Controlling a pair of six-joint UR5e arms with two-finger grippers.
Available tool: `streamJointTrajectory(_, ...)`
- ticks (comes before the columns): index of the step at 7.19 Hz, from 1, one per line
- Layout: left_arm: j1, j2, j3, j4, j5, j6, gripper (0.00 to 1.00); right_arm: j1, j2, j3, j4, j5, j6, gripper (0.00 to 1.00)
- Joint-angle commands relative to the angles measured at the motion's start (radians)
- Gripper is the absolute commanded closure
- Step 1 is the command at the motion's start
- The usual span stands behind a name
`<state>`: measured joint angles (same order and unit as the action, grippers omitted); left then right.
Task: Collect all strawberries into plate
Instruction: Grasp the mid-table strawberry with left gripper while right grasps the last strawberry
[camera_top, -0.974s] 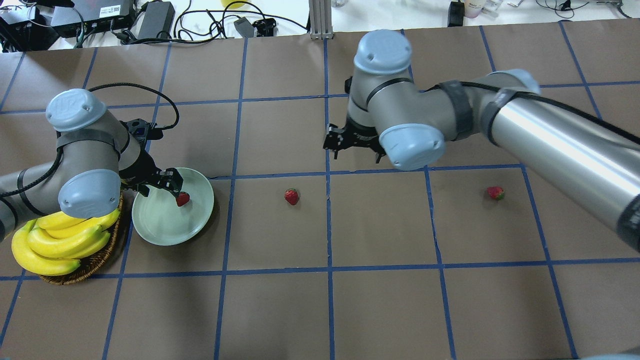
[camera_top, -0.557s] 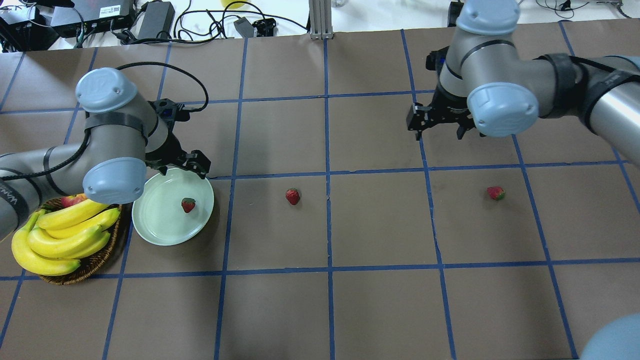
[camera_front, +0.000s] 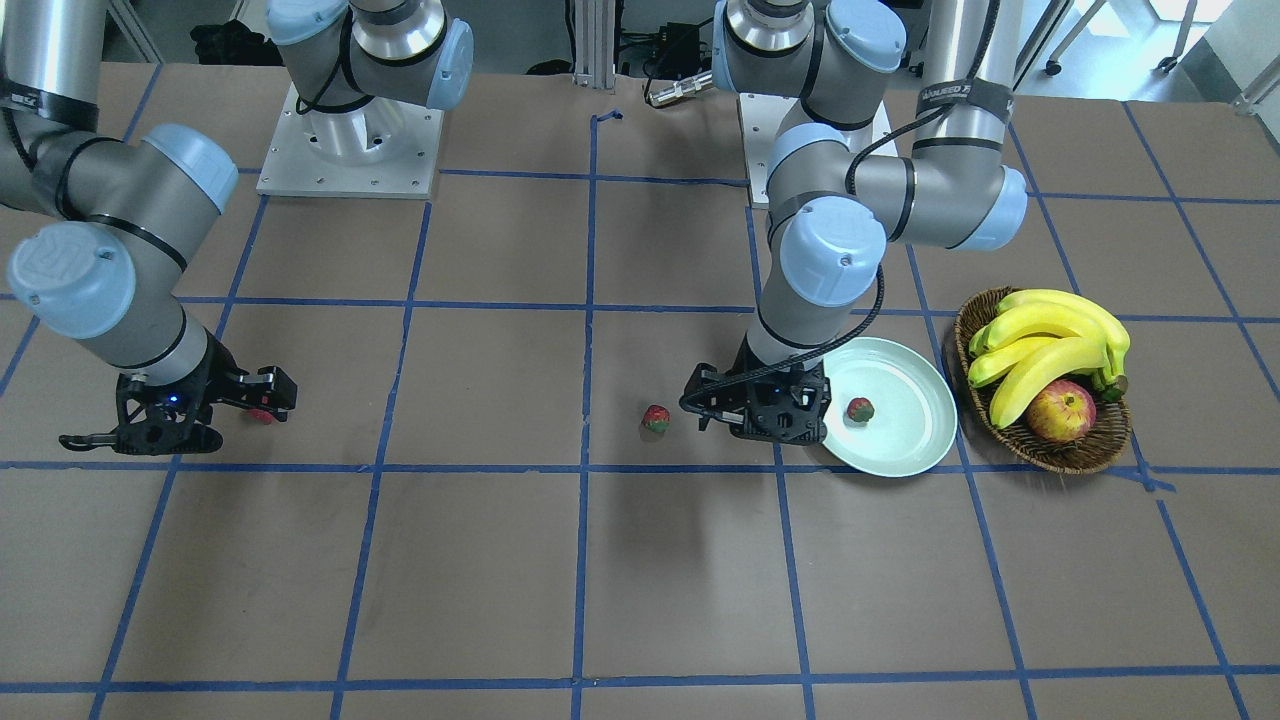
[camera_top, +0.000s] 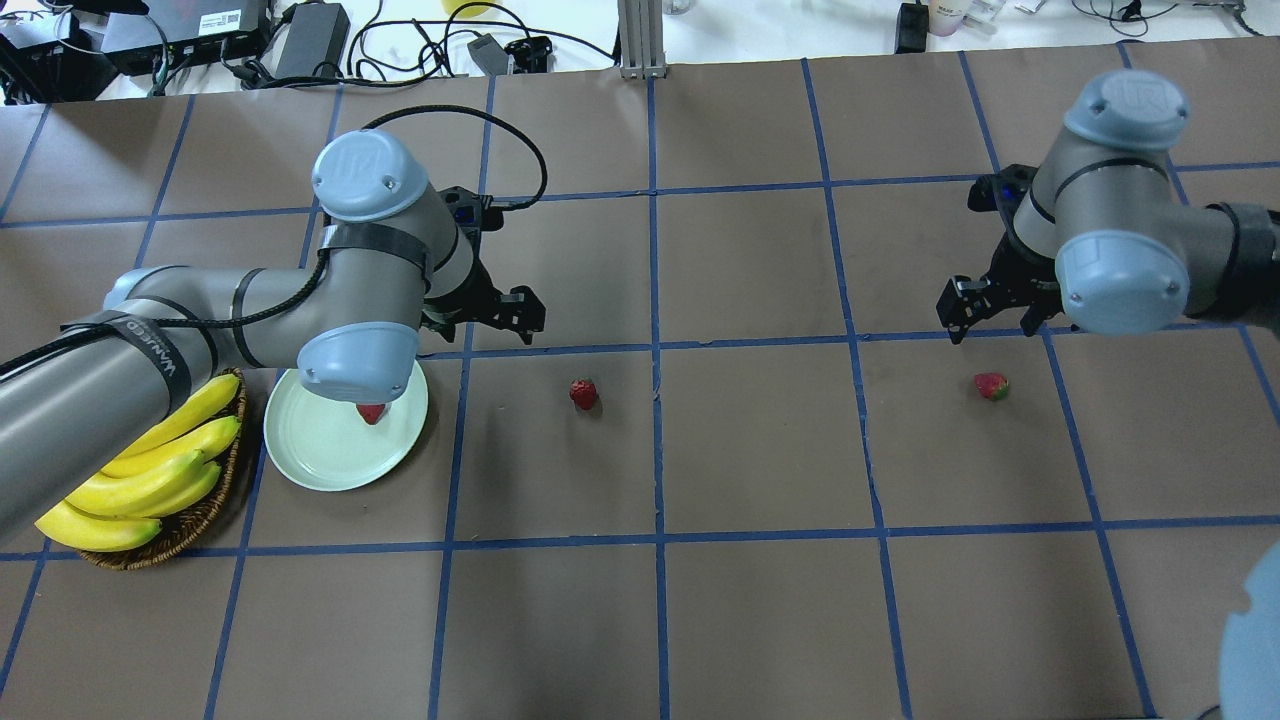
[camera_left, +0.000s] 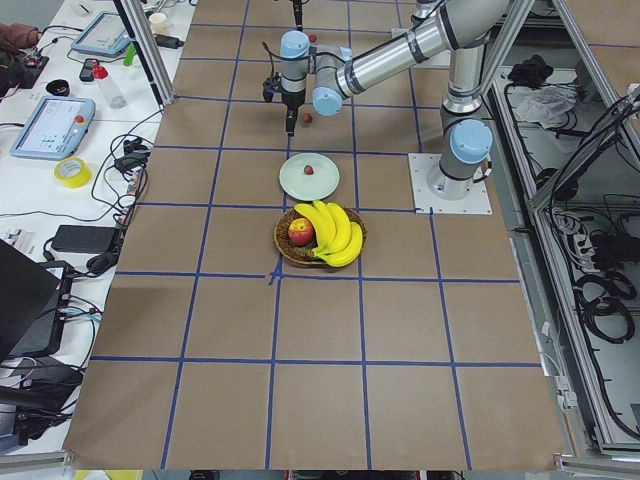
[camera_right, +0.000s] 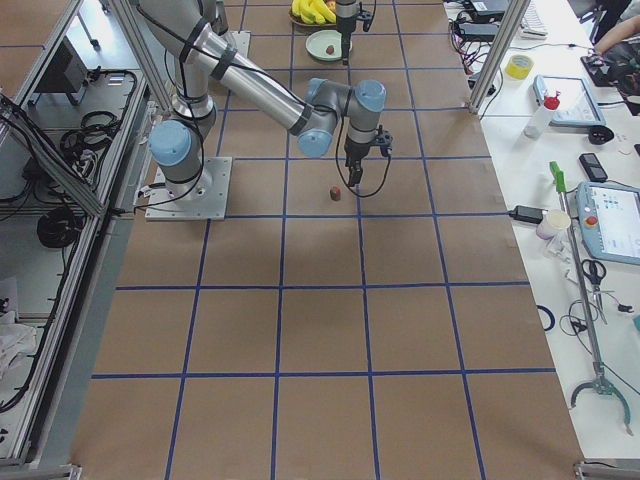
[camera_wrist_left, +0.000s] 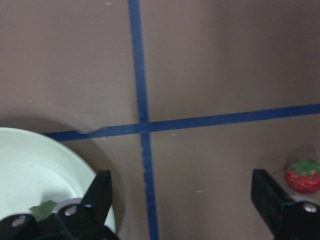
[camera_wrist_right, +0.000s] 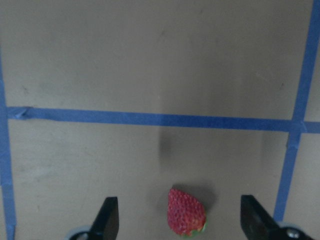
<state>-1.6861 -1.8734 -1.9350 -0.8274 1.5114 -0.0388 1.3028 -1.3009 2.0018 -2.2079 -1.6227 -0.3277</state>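
Fingers (camera_wrist_left: 100, 192) of left gripper (camera_wrist_left: 182, 200) and right gripper (camera_wrist_right: 175, 216) spread wide, empty | we count one strawberry (camera_front: 859, 408) on plate (camera_front: 905, 440) | two strawberries (camera_top: 583, 392) (camera_top: 991, 385) to go

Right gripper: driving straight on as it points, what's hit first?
Probably the small red strawberry, centred between the open jaws of the right gripper in its wrist view; height above the brown paper-covered table is unclear.
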Motion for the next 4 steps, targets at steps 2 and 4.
streamJointTrajectory(2, -0.099, -0.087, 0.004, 0.045, -0.017, -0.127, 0.00, -0.017, 0.014, 0.156, -0.227, -0.005, -0.027, 0.29)
streamJointTrajectory(4, -0.145, -0.130, 0.002, 0.051, -0.014, -0.162, 0.09, -0.017, 0.005, 0.147, -0.193, -0.022, -0.042, 0.93)
